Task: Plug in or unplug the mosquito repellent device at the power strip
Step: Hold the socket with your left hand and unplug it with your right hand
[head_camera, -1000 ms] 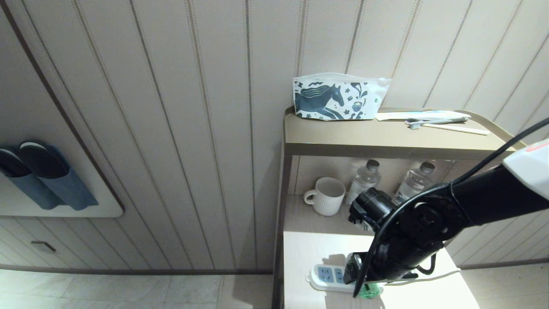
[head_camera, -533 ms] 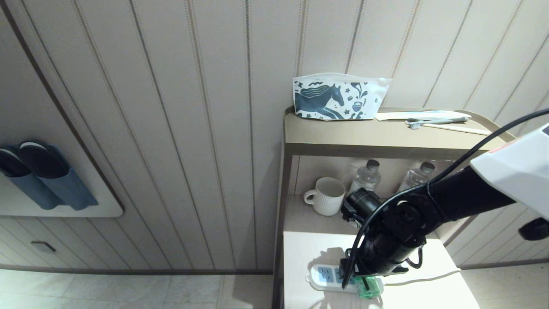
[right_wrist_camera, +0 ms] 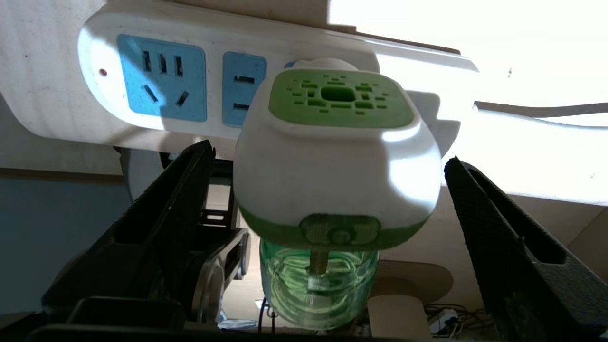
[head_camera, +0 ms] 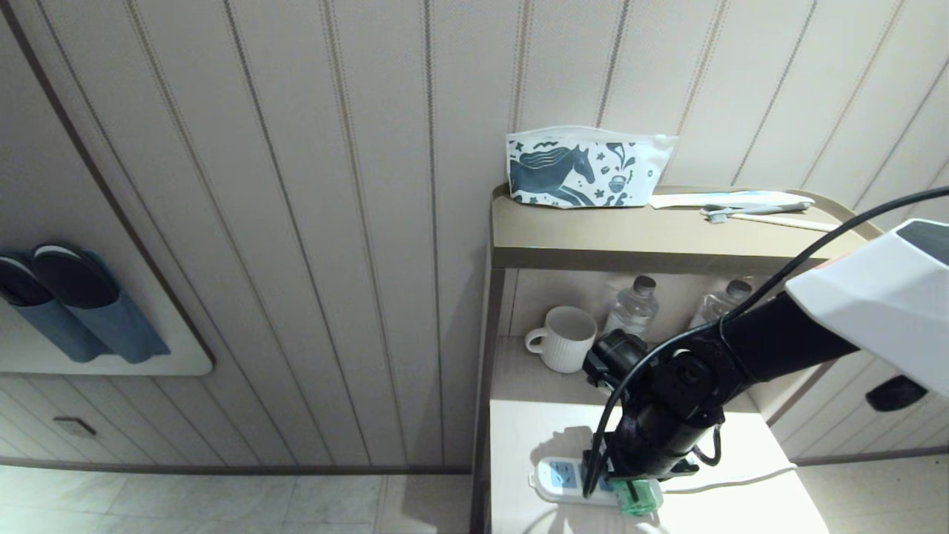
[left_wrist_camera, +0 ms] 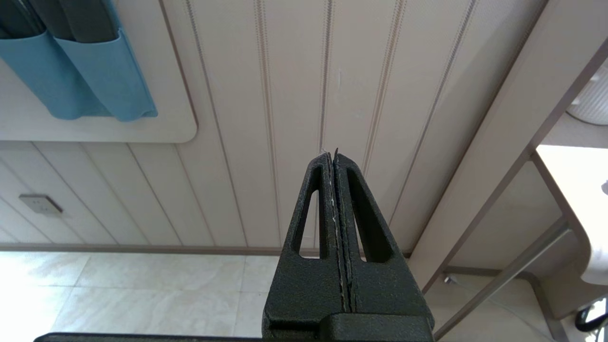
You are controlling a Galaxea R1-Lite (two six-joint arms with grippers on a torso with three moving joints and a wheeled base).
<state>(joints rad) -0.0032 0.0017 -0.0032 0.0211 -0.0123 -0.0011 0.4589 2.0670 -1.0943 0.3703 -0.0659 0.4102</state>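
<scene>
The right tool (right_wrist_camera: 327, 190) is spread wide, one finger on each side of the mosquito repellent device (right_wrist_camera: 337, 156) (not touching it). The device sits on the power strip (right_wrist_camera: 142, 95) on the surface (head_camera: 534, 430). Behind stands a mug (head_camera: 563, 339). The left tool (left_wrist_camera: 335, 199) is pressed together.

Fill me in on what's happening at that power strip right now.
The right gripper is at the power strip on the lower shelf, its fingers spread wide on either side of the mosquito repellent device without touching it. The device sits against the strip's sockets, its green bottle hanging over the shelf edge; the plug itself is hidden. The left gripper is parked, shut, facing the wall.
</scene>
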